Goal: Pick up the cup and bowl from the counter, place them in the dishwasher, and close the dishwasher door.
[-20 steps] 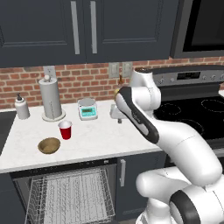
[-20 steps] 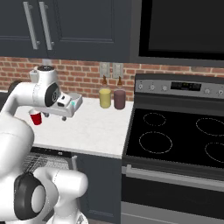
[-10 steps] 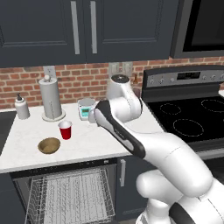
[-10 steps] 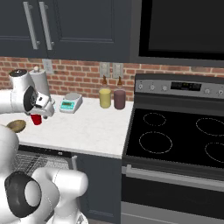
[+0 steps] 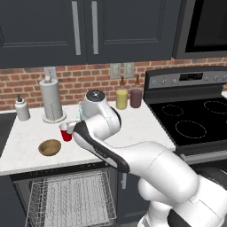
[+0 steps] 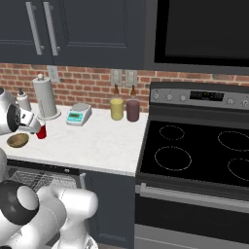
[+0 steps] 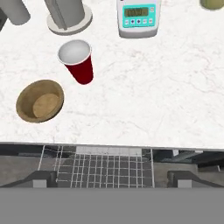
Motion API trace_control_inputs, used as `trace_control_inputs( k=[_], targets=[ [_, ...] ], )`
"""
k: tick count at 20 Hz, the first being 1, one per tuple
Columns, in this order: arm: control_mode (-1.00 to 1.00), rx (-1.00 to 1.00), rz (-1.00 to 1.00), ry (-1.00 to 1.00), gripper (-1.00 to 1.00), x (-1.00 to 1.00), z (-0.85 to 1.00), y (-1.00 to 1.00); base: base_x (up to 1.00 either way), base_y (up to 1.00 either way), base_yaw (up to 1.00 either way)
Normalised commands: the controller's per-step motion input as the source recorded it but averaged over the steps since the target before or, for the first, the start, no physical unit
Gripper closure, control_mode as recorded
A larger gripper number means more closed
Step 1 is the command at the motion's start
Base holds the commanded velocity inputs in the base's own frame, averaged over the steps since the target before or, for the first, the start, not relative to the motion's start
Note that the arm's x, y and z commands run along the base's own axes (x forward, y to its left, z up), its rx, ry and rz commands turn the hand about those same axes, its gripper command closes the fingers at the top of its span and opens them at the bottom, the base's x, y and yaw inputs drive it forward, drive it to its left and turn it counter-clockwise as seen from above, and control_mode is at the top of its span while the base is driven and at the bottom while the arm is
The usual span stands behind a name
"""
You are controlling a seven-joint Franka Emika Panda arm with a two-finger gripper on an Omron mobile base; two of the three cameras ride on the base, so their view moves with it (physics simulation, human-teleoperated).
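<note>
A simulated kitchen, with a white robot arm bent low over a white marble counter (image 7: pixel 166 100). In the hand view, the gripper (image 7: pixel 112 179) looks down from above the counter's front edge; its two dark fingertips (image 7: pixel 43 178) sit far apart at the bottom of the view, so it is spread wide and holds nothing.

The red cup (image 7: pixel 78 63) stands upright on the counter, ahead of the gripper and off toward the left fingertip. Its white rim and pale inside face the camera, but its red side shows too, so its long axis runs at a slant to the gripper's line of sight. The tan bowl (image 7: pixel 39 99) rests just beside the cup, apart from it, closer to the counter edge and further to the same side. Directly under the fingers, below the counter edge, lies the grey wire rack of the open dishwasher (image 7: pixel 100 168).

Reaching the cup looks to call for moving forward and toward the left fingertip's side, then down.
</note>
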Motion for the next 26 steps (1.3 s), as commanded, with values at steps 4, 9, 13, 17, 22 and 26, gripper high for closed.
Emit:
trace_control_inputs(
  k=[4,9,13,17,22,26],
  targets=[
    [-1.0,0.0,0.09,-0.04,-1.0,0.25,-0.32,0.53,0.0,0.0,0.0],
    [-1.0,0.0,0.11,0.01,-1.0,0.01,-0.17,0.23,0.0,0.0,0.0],
    [-1.0,0.0,0.0,0.14,-1.0,0.0,-0.04,0.06,0.0,0.0,0.0],
    [-1.0,0.04,0.01,0.08,-1.0,0.0,-0.12,0.04,0.0,0.0,0.0],
    [-1.0,0.02,0.0,0.08,-1.0,0.0,-0.2,0.15,0.0,0.0,0.0],
    [-1.0,0.0,0.0,0.05,-1.0,0.01,-0.2,0.14,0.0,0.0,0.0]
  ],
)
